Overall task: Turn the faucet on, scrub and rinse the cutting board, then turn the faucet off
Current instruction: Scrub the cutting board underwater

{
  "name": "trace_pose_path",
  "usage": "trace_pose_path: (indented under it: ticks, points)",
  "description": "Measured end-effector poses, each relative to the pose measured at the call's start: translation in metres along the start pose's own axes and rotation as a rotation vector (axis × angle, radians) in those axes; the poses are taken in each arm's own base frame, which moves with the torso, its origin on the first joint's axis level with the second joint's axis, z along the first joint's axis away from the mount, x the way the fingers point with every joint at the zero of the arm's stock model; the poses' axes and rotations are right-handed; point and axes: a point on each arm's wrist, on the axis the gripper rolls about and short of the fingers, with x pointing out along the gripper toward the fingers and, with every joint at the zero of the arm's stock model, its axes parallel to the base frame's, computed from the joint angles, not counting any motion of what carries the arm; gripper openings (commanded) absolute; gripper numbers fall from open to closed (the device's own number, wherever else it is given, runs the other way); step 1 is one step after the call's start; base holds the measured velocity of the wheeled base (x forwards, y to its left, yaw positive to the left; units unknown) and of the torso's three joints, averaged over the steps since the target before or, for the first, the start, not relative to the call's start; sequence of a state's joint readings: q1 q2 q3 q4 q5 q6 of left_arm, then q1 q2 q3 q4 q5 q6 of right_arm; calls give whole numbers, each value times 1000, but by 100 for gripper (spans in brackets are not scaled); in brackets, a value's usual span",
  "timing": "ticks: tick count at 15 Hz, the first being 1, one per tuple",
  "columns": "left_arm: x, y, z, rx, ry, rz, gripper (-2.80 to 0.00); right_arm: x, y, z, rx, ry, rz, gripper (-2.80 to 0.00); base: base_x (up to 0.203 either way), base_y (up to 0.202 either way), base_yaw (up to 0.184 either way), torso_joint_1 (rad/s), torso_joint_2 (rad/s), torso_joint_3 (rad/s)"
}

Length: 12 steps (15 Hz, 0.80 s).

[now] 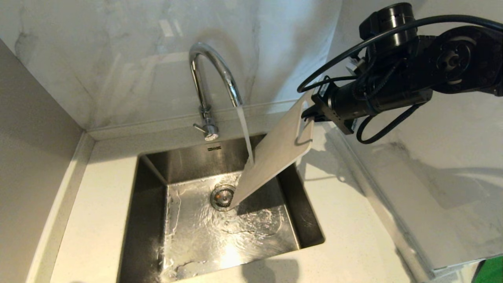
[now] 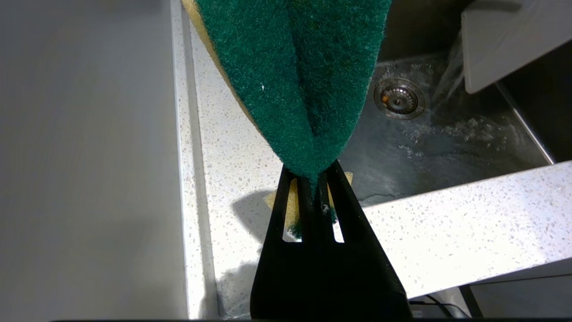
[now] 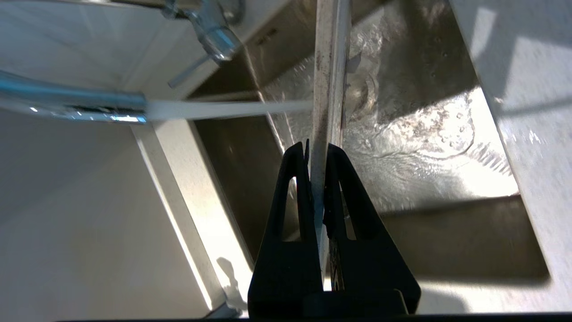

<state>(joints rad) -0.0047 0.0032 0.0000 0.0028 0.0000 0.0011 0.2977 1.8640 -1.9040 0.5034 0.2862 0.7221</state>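
From the head, our right claw (image 1: 308, 114) grips the cutting board (image 1: 275, 153) by its handle end, tilted over the sink (image 1: 151, 204) under the faucet (image 1: 208, 86) stream; we'd sweep it so water covers everything. Left wrist: left claw (image 2: 317, 179) pinches the sponge (image 2: 295, 80) beside the counter (image 2: 447, 223). Right wrist: the spout sits near, so watch it.

Stainless-steel sink (image 1: 153, 204) sunk into a pale speckled worktop (image 1: 98, 228), basin floor wet and rippling. Round drain strainer (image 1: 223, 196) near the middle of the basin floor, toward the back wall. Small overflow slots (image 1: 214, 148) in the back wall of the basin. Marble-look wall panel (image 1: 118, 59) behind. Green-and-yellow sponge (image 2: 295, 76) pinched and folded, green scouring face outward, above the worktop edge beside the sink.
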Motion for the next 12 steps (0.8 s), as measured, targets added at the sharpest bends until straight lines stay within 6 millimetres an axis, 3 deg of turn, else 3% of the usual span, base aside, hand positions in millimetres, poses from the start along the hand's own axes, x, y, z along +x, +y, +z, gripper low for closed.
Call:
trace_pose_path:
  ticks: [3,7,12]
  points:
    - [0,0,0,7,6,-1,-280,-25,6,-7,17,45,-11,-280,0,0,0,0,0,0]
    - [-4,0,0,15,76,3,-280,-83,15,-23,31,112,-37,-280,0,0,0,0,0,0]
    - [-8,0,32,31,139,-11,-280,-128,21,-36,33,124,-46,-280,0,0,0,0,0,0]
